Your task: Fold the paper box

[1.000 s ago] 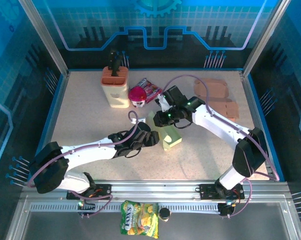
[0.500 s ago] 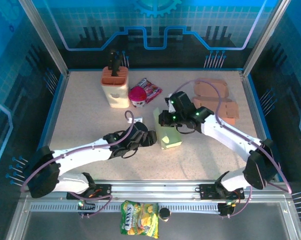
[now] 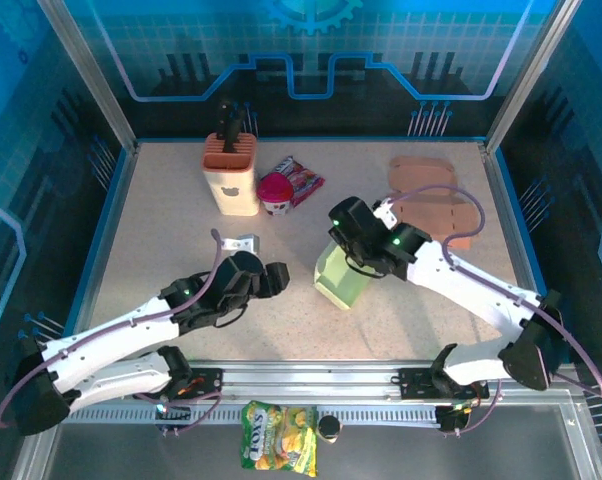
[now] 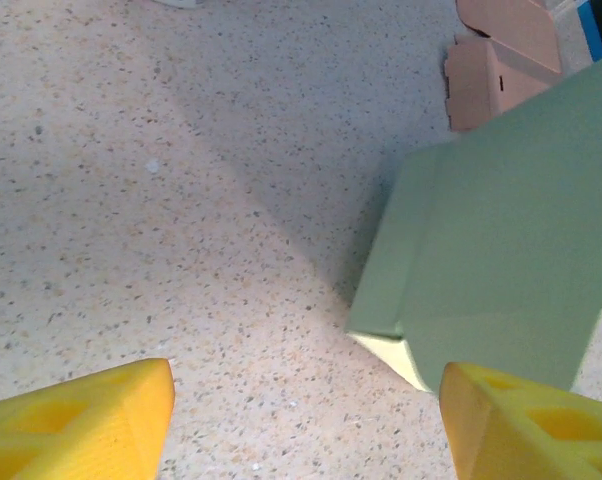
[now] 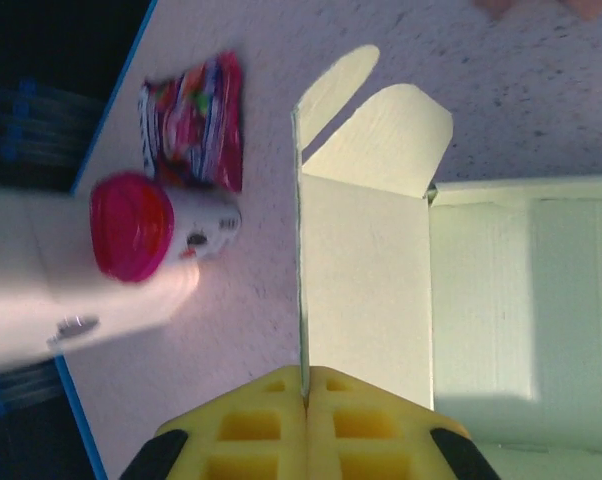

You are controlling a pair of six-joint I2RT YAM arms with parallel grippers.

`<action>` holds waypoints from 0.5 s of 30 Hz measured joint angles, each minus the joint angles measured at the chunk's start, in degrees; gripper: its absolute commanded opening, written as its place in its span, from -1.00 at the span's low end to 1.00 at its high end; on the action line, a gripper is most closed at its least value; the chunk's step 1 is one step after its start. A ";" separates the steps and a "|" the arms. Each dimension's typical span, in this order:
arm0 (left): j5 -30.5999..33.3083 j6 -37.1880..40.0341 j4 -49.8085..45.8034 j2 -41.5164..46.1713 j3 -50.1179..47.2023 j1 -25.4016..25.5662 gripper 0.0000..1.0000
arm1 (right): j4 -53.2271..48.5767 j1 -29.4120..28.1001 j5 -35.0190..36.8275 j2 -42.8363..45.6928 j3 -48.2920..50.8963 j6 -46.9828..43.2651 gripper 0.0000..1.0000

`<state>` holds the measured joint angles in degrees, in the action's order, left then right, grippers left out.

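Green paper box near table centre, partly erected, end flaps unfolded.
Right gripper at box's 11 o'clock edge, fingers pinched tight on thin side panel.
Left gripper at 9 o'clock of box, just clear, jaws wide, nothing between.
Brown flat cartons at 1 o'clock of box.
Red-lidded cup and snack packet at 11 o'clock.
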<state>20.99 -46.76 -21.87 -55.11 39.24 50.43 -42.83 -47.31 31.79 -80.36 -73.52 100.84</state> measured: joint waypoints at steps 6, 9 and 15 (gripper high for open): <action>-1.31 0.35 -0.13 -0.68 -2.08 0.00 0.40 | -10.21 -0.11 4.26 -6.12 -4.74 12.70 -1.00; -2.01 0.61 0.02 -1.68 -2.36 0.00 0.40 | -14.67 -0.09 5.64 -9.29 -7.69 14.99 -1.00; -3.23 0.83 1.40 -3.13 -2.73 0.00 0.39 | -17.31 0.11 7.04 -12.44 -12.70 16.65 -0.86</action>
<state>17.76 -45.93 -20.47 -58.24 36.51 50.43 -60.14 -47.20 38.83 -92.79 -86.21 117.49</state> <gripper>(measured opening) 0.696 0.059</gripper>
